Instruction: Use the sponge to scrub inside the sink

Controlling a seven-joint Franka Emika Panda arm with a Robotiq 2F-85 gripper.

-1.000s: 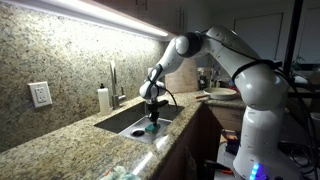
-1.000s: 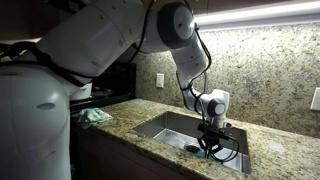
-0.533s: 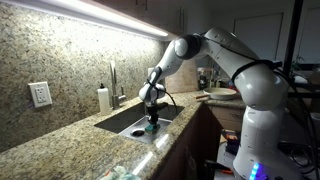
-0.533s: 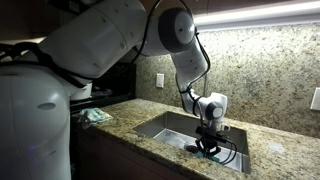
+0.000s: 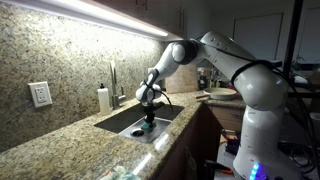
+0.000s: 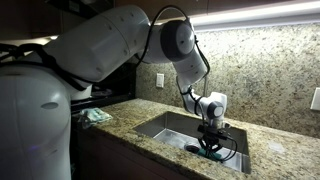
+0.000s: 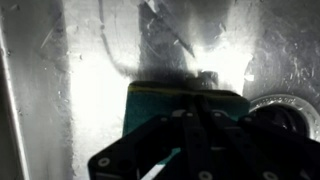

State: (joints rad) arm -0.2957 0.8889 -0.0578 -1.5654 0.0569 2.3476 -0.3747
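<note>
Wrist view, looking straight down into the sink (image 7: 60,60): teal sponge (image 7: 165,98) lying flat on the steel floor, gripper (image 7: 197,112) clenched on it from above, drain (image 7: 290,105) close by at 3 o'clock of the sponge. Hard to tell through the glare how deep the sponge sits between the jaws. Risks from here, as a judgement only: could squeeze the sponge out of the jaws if pressed down too hard while dragging sideways, because soft and easily deformed; could push the sponge edge into the drain opening at 3 o'clock and catch there; could knock the fingers on a basin wall with too long a stroke; could also clean nothing if raised a little, only skimming over the steel. Arm pose in both exterior views: stretched over the granite bench (image 5: 70,145), forearm sloping down, wrist turned vertical, gripper (image 5: 149,118) aimed at 6 o'clock into the basin, sponge (image 5: 149,128) directly below it on the bottom. Faucet (image 5: 113,78) and soap bottle (image 5: 103,98) close together, toward 10 o'clock of the gripper. Same downward stance for the gripper (image 6: 211,142) in an exterior view, sponge (image 6: 213,152) under it.
</note>
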